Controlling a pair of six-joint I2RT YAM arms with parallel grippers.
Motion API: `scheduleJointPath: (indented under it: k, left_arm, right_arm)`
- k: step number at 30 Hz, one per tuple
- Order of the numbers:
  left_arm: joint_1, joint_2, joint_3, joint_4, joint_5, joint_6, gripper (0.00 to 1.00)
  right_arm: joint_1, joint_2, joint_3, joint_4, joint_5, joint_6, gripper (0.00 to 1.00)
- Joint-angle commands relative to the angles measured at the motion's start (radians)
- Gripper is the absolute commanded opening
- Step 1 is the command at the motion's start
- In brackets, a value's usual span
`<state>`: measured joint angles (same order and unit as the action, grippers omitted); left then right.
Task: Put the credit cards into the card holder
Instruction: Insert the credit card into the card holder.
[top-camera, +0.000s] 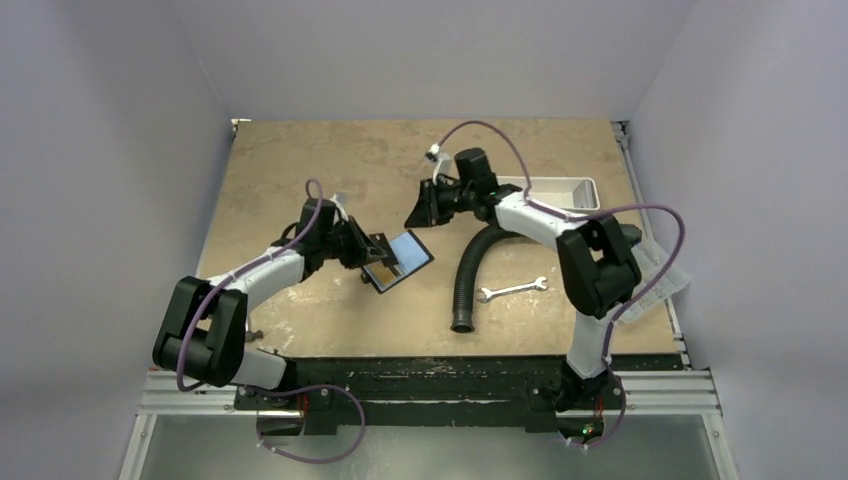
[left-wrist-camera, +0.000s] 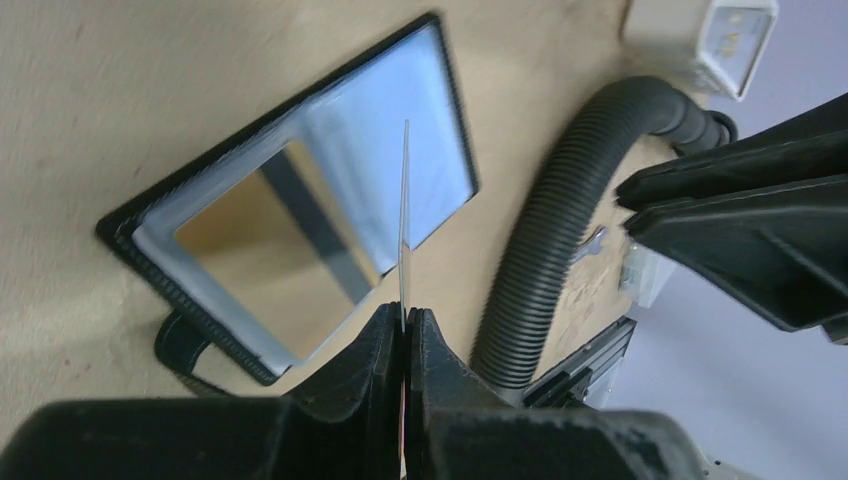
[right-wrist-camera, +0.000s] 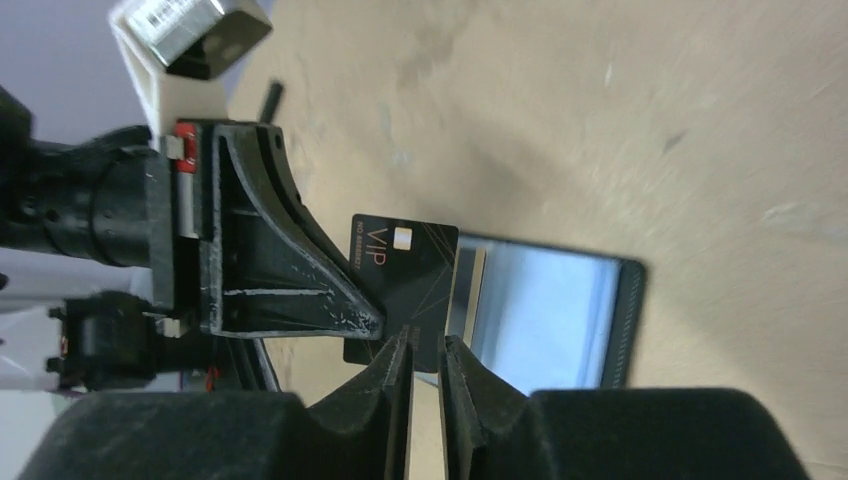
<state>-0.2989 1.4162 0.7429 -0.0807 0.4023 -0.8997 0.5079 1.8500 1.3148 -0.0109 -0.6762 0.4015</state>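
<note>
The card holder (top-camera: 400, 262) lies open on the table, its clear pockets facing up, and it also shows in the left wrist view (left-wrist-camera: 300, 220). A yellowish-tan card (left-wrist-camera: 262, 255) sits in one pocket. My left gripper (left-wrist-camera: 404, 320) is shut on a black credit card (right-wrist-camera: 405, 275) marked VIP. That card stands on edge (left-wrist-camera: 405, 200) just above the holder. My right gripper (right-wrist-camera: 425, 348) faces the card from the other side. Its jaws stand a little apart with nothing between them, and its tips are still several centimetres away from the card.
A black corrugated hose (top-camera: 468, 275) curves from the right arm toward the front. A silver wrench (top-camera: 512, 290) lies beside it. A white tray (top-camera: 565, 190) stands at the back right, behind the right arm.
</note>
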Motion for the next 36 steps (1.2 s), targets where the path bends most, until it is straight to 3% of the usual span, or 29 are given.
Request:
scheduleJointPath:
  k: [1,8,20,29,36]
  left_arm:
    - [0.003,-0.025,-0.122,0.249,0.019,-0.143,0.00]
    - [0.003,0.009,-0.195,0.296,0.007,-0.132,0.00]
    - [0.003,0.058,-0.201,0.292,0.075,-0.125,0.00]
    - [0.010,0.127,-0.164,0.242,0.165,-0.129,0.00]
    - [0.015,0.170,-0.146,0.234,0.159,-0.129,0.00]
  right_arm:
    - [0.037,0.067,-0.017,-0.007,-0.045,-0.064,0.18]
    - [0.038,0.144,-0.039,0.055,-0.001,-0.061,0.08]
    - [0.038,0.191,-0.041,0.031,0.044,-0.084,0.00]
    - [0.038,0.215,-0.032,0.014,0.046,-0.092,0.00]
    - [0.037,0.218,-0.029,0.012,0.047,-0.094,0.00]
